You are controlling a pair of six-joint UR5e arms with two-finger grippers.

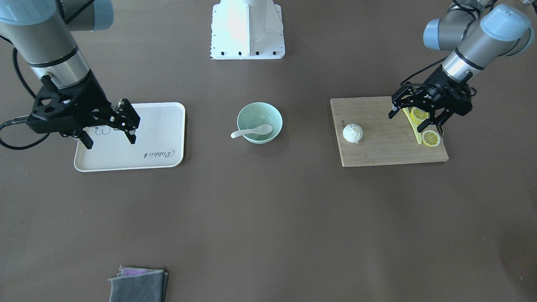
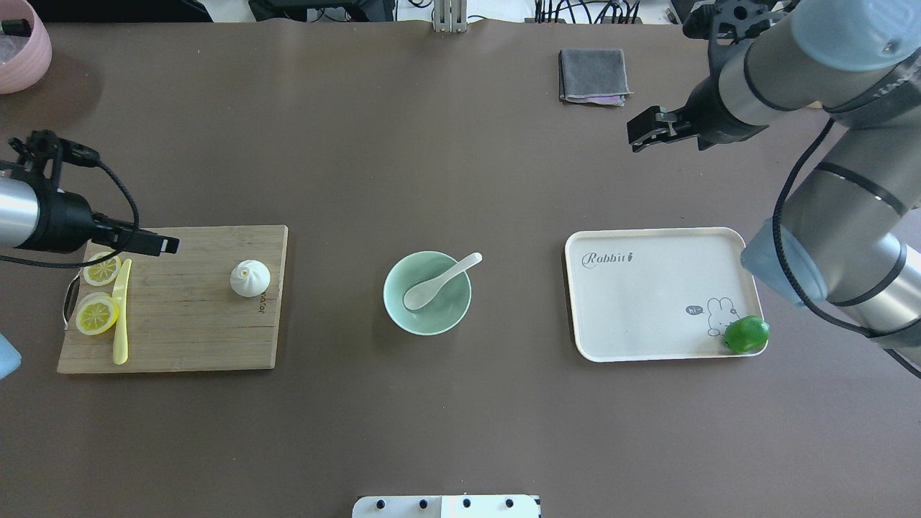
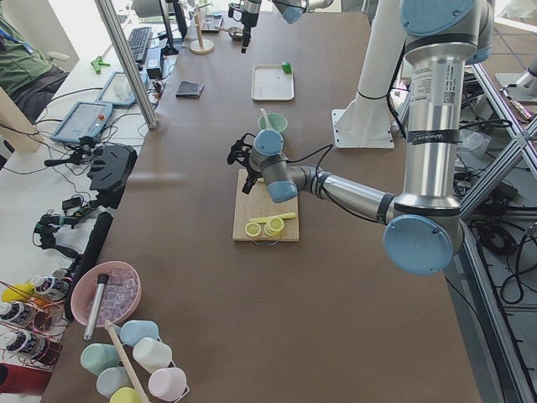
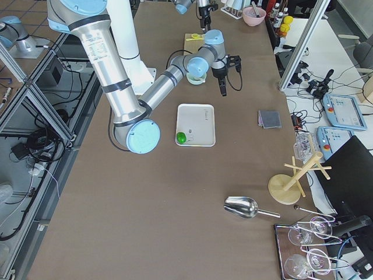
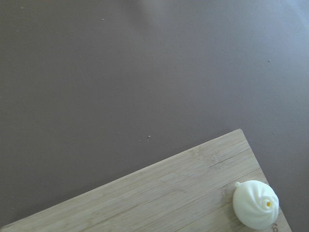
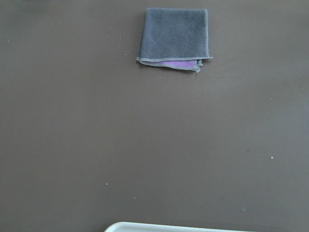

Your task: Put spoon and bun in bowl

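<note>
The white spoon [image 1: 251,132] lies in the pale mint-green bowl [image 1: 268,113] at the table's middle, with its scoop inside and its handle over the rim; both show in the overhead view, spoon [image 2: 439,282] and bowl [image 2: 447,314]. The white bun [image 1: 353,133] sits upright on the wooden cutting board [image 1: 386,151] and shows in the left wrist view [image 5: 256,204]. My left gripper [image 1: 406,121] is open and empty above the board's lemon end, apart from the bun. My right gripper [image 1: 110,142] is open and empty, raised over the white tray [image 1: 155,138].
A pale-yellow knife [image 2: 121,313] and two lemon slices [image 2: 97,314] lie on the board's outer end. A green lime [image 2: 746,334] sits in the tray's corner. A folded grey cloth [image 2: 592,75] lies at the far side. A pink bowl [image 2: 18,43] stands at the far left corner.
</note>
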